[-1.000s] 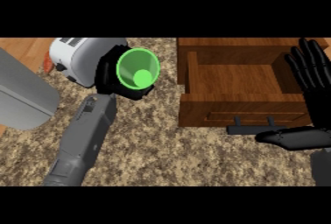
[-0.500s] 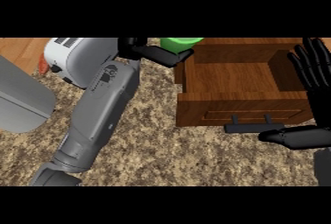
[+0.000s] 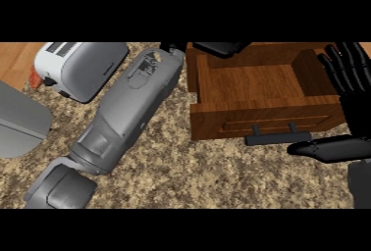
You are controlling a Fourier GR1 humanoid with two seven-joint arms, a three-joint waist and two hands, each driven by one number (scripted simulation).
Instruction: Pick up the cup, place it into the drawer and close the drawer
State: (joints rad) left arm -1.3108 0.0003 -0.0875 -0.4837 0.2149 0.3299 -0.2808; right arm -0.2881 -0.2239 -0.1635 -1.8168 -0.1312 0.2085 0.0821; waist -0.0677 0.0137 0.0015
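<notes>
Two forearms come in from the lower edge of the head view. Nearest, the left forearm [image 3: 123,122] lies slantwise across the speckled bench [image 3: 188,171] and reaches up toward the far edge. At the right, the right hand [image 3: 355,115] rests open beside the drawer [image 3: 253,81], its fingers [image 3: 340,63] straight, apart and pointing up along the drawer's right wall, its thumb just beside the drawer's handle [image 3: 279,138].

Further out, the wooden drawer stands pulled open, its front and dark bar handle toward the robot. What shows of its floor is bare wood. Well to the left sits a toaster [image 3: 83,68], with a grey rounded object [image 3: 18,122] nearer at the left edge.

Farthest, the left hand [image 3: 217,47] shows only in part at the top of the view, over the drawer's far left corner. Whether it is closed on anything cannot be told. The cup is nowhere to be seen: not on the bench, not on the visible drawer floor. It may be with that hand, out of view.

A cup is likely light and stiff, with smooth walls that could slip and an open top that makes it easy to tip. Hold would best be taken around the wall or over the rim, keeping it upright. It should be set low onto the drawer floor, clear of the walls, before the drawer is pushed shut by its front.
</notes>
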